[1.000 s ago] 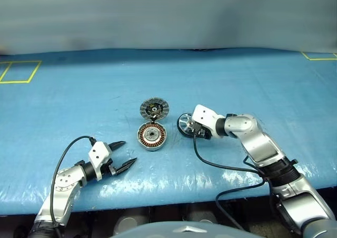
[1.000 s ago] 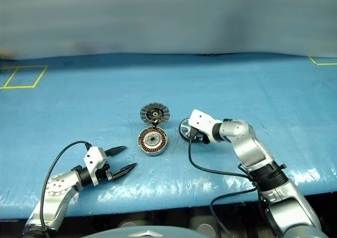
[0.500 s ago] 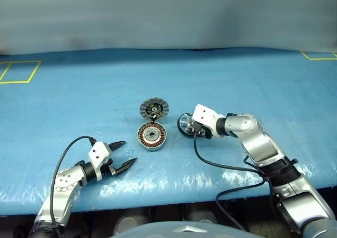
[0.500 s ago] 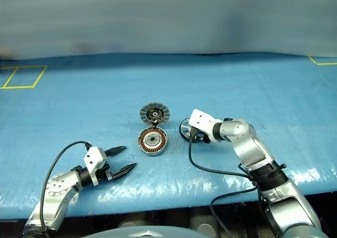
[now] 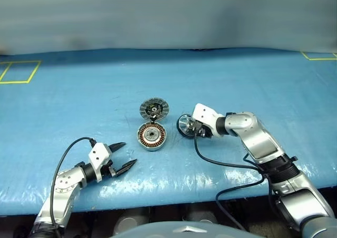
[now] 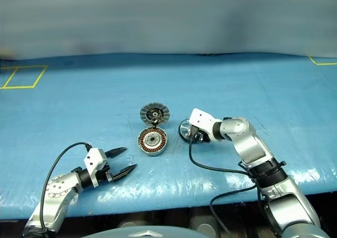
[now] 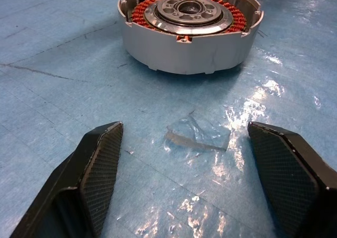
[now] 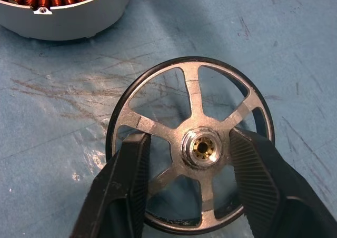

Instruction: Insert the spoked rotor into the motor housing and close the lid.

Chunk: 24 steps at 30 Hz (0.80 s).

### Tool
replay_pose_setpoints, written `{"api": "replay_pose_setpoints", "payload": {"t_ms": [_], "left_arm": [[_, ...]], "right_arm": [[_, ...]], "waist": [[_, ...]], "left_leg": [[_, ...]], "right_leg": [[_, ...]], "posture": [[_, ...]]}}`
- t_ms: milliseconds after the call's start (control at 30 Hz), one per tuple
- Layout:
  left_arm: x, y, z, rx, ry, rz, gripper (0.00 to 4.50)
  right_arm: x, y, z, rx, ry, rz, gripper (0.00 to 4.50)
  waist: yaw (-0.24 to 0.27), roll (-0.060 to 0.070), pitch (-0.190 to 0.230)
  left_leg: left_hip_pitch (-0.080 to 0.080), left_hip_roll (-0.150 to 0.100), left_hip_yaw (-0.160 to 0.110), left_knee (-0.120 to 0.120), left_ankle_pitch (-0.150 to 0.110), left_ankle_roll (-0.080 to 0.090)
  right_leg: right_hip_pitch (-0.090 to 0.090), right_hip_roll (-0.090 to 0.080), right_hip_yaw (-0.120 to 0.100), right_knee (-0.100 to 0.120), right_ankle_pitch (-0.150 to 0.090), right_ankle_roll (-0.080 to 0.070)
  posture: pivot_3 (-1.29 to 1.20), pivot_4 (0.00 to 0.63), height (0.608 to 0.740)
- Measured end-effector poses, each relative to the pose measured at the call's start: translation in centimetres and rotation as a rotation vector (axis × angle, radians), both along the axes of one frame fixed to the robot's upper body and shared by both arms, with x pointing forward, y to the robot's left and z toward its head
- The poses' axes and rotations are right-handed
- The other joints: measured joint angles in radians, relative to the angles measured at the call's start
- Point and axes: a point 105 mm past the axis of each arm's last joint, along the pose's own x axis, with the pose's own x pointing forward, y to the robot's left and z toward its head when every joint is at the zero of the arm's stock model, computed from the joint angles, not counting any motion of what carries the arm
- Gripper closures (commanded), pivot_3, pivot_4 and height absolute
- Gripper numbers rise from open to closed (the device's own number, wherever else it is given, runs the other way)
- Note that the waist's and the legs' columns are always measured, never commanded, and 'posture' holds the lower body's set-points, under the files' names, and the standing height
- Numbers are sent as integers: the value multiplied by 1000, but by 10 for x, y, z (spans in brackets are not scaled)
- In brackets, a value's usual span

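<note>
I count one spoked rotor (image 8: 192, 146), black-rimmed with five shiny silver spokes, lying flat between my right gripper (image 8: 187, 159) fingers, which straddle its hub. One round motor housing (image 7: 188, 28) with copper windings sits ahead of my wide-open left gripper (image 7: 202, 159); one ribbed lid (image 5: 154, 108) stands open behind it.

Spoked rotor (image 8: 192, 143) beside open motor housing (image 5: 151, 136)

Bare blue table (image 5: 79, 90) is lying open across the upper and left frame. At centre, the motor housing (image 5: 151, 137) and its raised lid (image 5: 154, 109) are blocking passage, with the spoked rotor (image 5: 184, 125) sitting just right of them, leaving a narrow gap.
</note>
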Motion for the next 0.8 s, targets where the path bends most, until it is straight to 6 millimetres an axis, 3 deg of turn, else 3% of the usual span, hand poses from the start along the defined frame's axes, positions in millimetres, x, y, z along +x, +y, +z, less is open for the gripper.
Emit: {"api": "replay_pose_setpoints", "payload": {"t_ms": [67,433,600,800], "left_arm": [[0,0,0,0,0,0,450],[0,0,0,0,-1,-3,450],[1,-1,1,-1,-5,-10,450],[5,-4,6,-2,-20,-31,450]], "right_arm": [[0,0,2,0,-8,4,3163],[-16,4,2,72,-8,-39,3168],[-40,16,7,217,38,-31,3168],[-51,29,24,346,51,-5,3168]], "waist": [[-1,0,0],[3,0,0],[5,0,0],[4,0,0]], "left_leg": [[0,0,0,0,0,0],[0,0,0,0,0,0],[-2,0,0,0,0,0],[-2,0,0,0,0,0]], "right_leg": [[0,0,0,0,0,0],[0,0,0,0,0,0],[0,0,0,0,0,0],[0,0,0,0,0,0]], "posture": [[0,150,740],[0,150,740],[0,150,740],[0,150,740]]}}
